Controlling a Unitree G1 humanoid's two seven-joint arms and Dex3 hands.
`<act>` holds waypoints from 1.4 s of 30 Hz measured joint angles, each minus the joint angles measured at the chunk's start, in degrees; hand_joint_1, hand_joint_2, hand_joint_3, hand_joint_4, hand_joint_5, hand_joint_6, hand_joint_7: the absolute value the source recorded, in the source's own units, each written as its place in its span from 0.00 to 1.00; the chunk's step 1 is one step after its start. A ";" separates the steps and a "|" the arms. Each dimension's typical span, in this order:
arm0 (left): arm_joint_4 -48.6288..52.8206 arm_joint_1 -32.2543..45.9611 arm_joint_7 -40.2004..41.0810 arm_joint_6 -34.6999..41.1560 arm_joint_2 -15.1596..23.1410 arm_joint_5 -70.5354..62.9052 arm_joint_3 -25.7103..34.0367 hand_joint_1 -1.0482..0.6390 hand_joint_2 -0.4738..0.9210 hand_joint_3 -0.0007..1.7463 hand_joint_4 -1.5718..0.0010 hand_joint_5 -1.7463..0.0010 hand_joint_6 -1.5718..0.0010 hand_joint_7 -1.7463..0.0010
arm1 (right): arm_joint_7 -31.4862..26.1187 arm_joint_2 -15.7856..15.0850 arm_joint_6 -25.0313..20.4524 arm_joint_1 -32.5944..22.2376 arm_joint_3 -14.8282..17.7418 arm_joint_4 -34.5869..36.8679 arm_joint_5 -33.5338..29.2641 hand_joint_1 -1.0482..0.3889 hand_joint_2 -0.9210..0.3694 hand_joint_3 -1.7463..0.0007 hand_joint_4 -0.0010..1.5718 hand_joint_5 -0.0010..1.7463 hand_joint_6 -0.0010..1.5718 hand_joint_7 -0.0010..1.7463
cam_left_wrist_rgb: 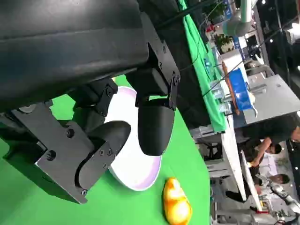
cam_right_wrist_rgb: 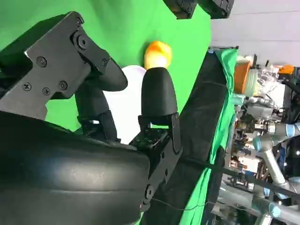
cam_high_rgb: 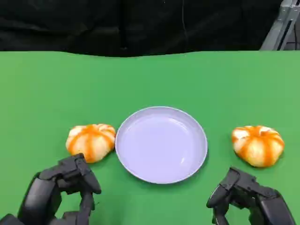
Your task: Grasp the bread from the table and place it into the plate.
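Two round orange-and-white breads lie on the green table, one on each side of an empty lilac plate [cam_high_rgb: 161,144]. The left bread [cam_high_rgb: 91,142] touches or nearly touches the plate's rim, and my left hand [cam_high_rgb: 61,192] hovers just in front of it, fingers apart and holding nothing. The right bread [cam_high_rgb: 258,145] lies a little apart from the plate, with my right hand [cam_high_rgb: 248,199] just in front of it, also empty. Past the fingers of my left hand [cam_left_wrist_rgb: 93,93] I see the plate [cam_left_wrist_rgb: 136,176] and the right bread [cam_left_wrist_rgb: 176,204]. Beyond my right hand [cam_right_wrist_rgb: 93,117] are the plate [cam_right_wrist_rgb: 126,103] and the left bread [cam_right_wrist_rgb: 157,54].
A black curtain [cam_high_rgb: 140,23] hangs behind the table's far edge, and a metal frame [cam_high_rgb: 281,26] stands at the back right. The green cloth [cam_high_rgb: 154,79] beyond the plate is bare. People [cam_left_wrist_rgb: 267,145] sit by other tables off to the side.
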State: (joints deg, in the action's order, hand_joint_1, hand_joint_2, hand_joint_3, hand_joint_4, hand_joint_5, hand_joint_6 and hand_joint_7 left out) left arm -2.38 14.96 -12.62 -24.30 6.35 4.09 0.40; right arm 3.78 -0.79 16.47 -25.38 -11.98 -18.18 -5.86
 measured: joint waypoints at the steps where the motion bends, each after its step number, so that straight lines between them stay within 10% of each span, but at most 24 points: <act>1: 0.05 -0.03 0.00 -0.08 0.00 0.00 0.00 0.60 0.55 0.88 0.45 0.00 0.49 0.10 | 0.00 0.00 0.03 0.02 0.01 0.05 0.00 0.71 0.43 0.23 0.42 0.96 0.43 0.84; 16: 0.43 -0.13 0.00 -1.04 0.10 -0.05 0.09 0.60 0.56 0.86 0.48 0.04 0.50 0.14 | -0.03 0.00 0.32 0.00 -0.02 0.14 -0.28 0.72 0.43 0.23 0.42 0.96 0.43 0.84; 23: 0.76 -1.30 0.81 -0.87 0.37 -2.09 1.08 0.51 0.72 0.47 0.61 0.40 0.55 0.63 | -0.04 0.01 0.33 0.01 -0.07 0.14 -0.25 0.73 0.43 0.23 0.42 0.97 0.43 0.84; 27: 0.82 -2.82 2.33 0.21 0.75 -5.34 1.50 0.50 0.77 0.39 0.61 0.45 0.55 0.69 | -0.03 0.03 0.33 0.10 -0.13 0.14 -0.24 0.73 0.43 0.22 0.42 0.97 0.43 0.84; 30: 0.14 -3.69 3.34 3.23 1.60 -10.33 1.29 0.40 0.93 0.09 0.85 0.48 0.70 0.86 | -0.14 0.10 0.32 0.12 -0.18 0.16 -0.24 0.73 0.44 0.22 0.42 0.97 0.43 0.84; 42: -3.09 -6.78 5.74 9.36 4.03 -18.62 0.46 0.38 0.97 0.02 0.89 0.47 0.71 0.91 | -0.26 0.30 0.29 0.47 -0.36 0.16 -0.27 0.73 0.44 0.21 0.42 0.97 0.42 0.85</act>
State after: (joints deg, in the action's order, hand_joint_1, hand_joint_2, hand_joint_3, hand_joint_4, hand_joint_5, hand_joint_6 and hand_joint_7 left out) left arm -5.47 8.18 -6.88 -14.94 10.39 -14.54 0.86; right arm 3.52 -0.49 16.76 -24.92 -12.35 -18.02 -6.13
